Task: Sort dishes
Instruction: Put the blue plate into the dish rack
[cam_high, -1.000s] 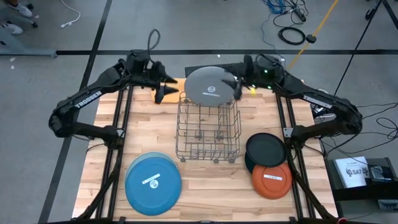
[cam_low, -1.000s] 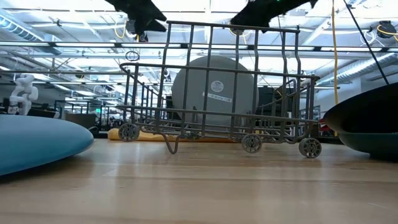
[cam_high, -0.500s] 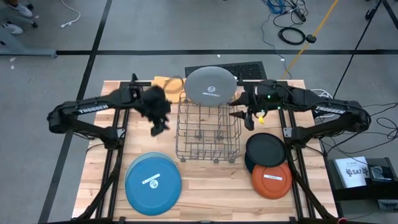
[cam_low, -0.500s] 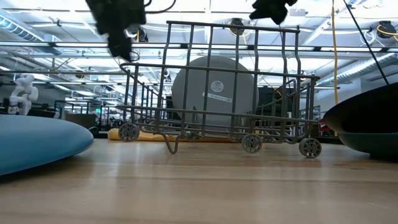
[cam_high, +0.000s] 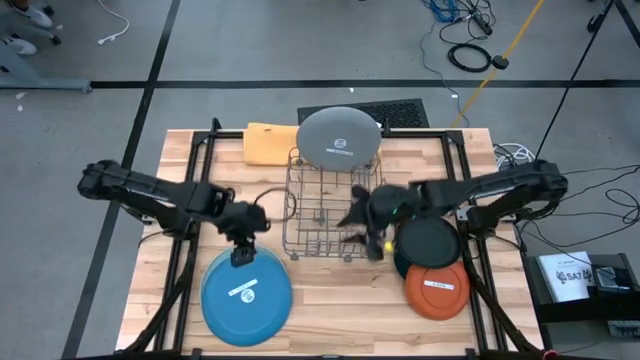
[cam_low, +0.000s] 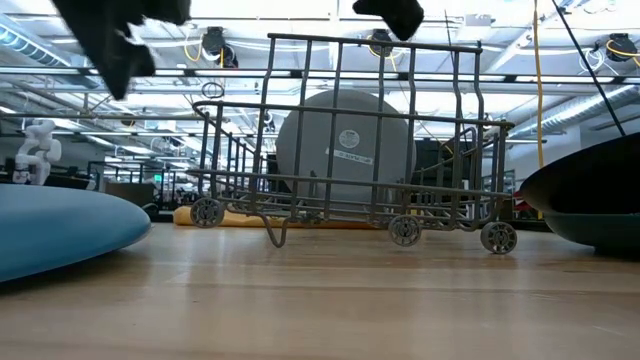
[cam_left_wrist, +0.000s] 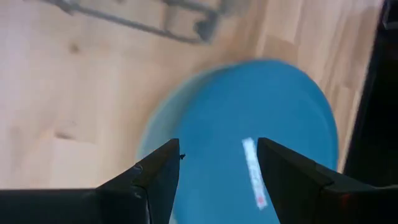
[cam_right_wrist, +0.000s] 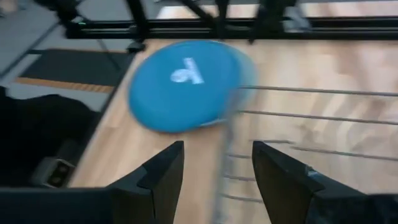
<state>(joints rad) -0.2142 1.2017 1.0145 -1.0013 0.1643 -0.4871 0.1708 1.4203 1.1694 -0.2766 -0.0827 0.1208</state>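
A large blue plate (cam_high: 246, 290) with a white sticker lies flat at the table's near left. My left gripper (cam_high: 243, 242) hangs open over its far rim, pointing steeply down; in the left wrist view the blue plate (cam_left_wrist: 261, 143) shows past the open gripper (cam_left_wrist: 217, 155). A grey plate (cam_high: 338, 140) stands on edge in the far end of the wire rack (cam_high: 335, 205). A black plate (cam_high: 428, 243) and an orange plate (cam_high: 437, 288) lie at the near right, overlapping. My right gripper (cam_high: 362, 230) is open over the rack's near right corner, holding nothing.
An orange cloth (cam_high: 270, 143) lies at the far edge, left of the grey plate. A dark mat (cam_high: 395, 112) lies behind the rack. Bare wood shows between the blue plate and the rack's near end (cam_high: 330, 300). The arms' frames run along both table sides.
Both arms have swung from the table's far edge toward its near edge and come lower. My left gripper has tipped downward and now hangs over the blue plate's far rim. My right gripper has left the grey plate's side for the rack's near right corner. The plates stay put.
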